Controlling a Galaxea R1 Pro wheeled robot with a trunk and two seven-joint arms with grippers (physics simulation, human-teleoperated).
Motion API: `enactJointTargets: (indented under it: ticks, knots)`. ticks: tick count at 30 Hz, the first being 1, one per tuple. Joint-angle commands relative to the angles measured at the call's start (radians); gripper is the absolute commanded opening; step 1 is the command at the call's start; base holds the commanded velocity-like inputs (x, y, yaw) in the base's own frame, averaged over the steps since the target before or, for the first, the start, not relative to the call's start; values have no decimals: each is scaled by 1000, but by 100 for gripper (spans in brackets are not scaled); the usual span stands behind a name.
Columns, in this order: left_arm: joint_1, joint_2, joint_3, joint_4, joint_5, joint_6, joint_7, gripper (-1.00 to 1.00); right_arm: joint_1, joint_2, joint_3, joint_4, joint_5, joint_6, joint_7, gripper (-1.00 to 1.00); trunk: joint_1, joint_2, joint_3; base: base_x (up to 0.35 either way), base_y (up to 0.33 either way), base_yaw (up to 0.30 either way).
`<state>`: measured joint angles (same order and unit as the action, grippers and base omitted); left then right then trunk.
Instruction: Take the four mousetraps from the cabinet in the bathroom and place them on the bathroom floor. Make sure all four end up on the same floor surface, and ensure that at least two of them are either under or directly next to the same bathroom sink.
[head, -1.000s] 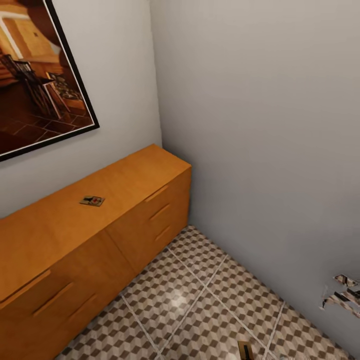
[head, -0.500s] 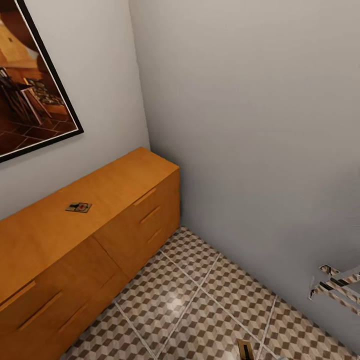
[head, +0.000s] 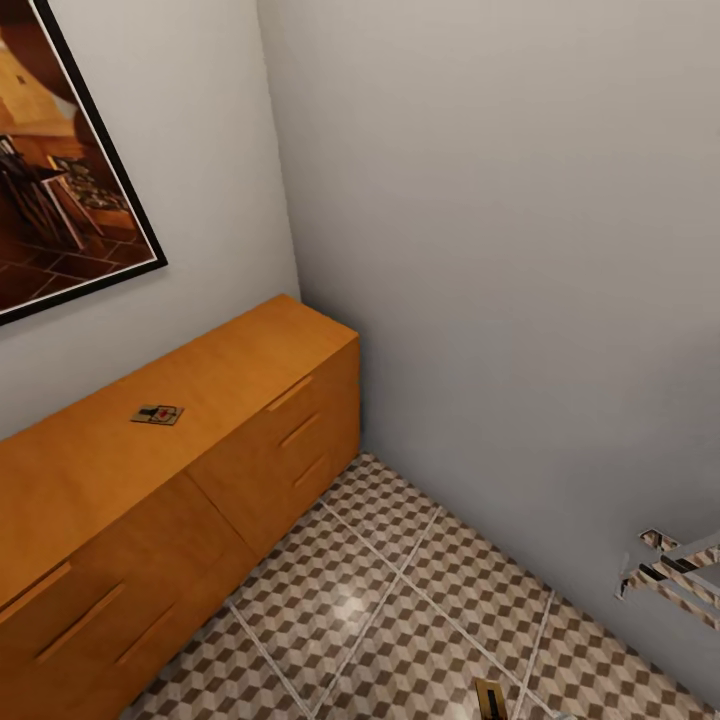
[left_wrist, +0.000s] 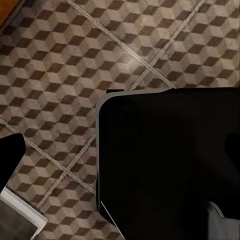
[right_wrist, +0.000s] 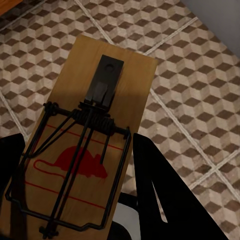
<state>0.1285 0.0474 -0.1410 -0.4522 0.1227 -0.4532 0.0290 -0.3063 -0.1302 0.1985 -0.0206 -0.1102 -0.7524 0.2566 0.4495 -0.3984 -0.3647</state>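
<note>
While our right hand (right_wrist: 75, 200) grips one mousetrap (right_wrist: 90, 135) above the bathroom floor (right_wrist: 200, 75), its fingertips are in view. Another trap (head: 157, 414) lies flat on the cabinet (head: 230, 370), long axis at a slant across it. Our left hand's state we cannot tell.

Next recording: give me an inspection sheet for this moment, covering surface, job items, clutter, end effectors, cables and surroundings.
Surface: patterned tile floor.
Job items: one mousetrap lies flat on top of the cabinet, whose drawers look shut; a second mousetrap sits between the right end effector's fingers, above the floor.
Clutter: nothing seen.
End effectors: right end effector shut on the trap; the left wrist view shows a dark body and floor, left state cannot be told.
Cables: nothing seen.
Surroundings: grey walls, framed picture above the cabinet, chrome rack on the wall.
</note>
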Motion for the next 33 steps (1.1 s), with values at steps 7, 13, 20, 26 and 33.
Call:
enactJointTargets:
  ticks: [7,13,20,26,33]
  knots:
    - [0,-77,-11,-121,-80,264,7,100,-1,0,7,1,-11,-1,4,-100,1,-2,-1,0,0,0]
    - [0,-152,-11,-326,-287,575,6,100,-1,0,7,1,-11,-1,4,-100,1,-2,-1,0,0,0]
    - [0,-195,-54,-562,-385,769,4,100,-1,0,7,1,-11,0,4,-100,1,-2,-1,0,0,0]
    - [0,-202,-144,-774,-398,946,8,100,-1,0,7,2,-11,1,4,-100,1,-2,-1,0,0,0]
    - [-2,-205,-165,-1011,-401,1120,8,100,-1,0,7,2,-11,2,4,-100,1,-2,-1,0,0,0]
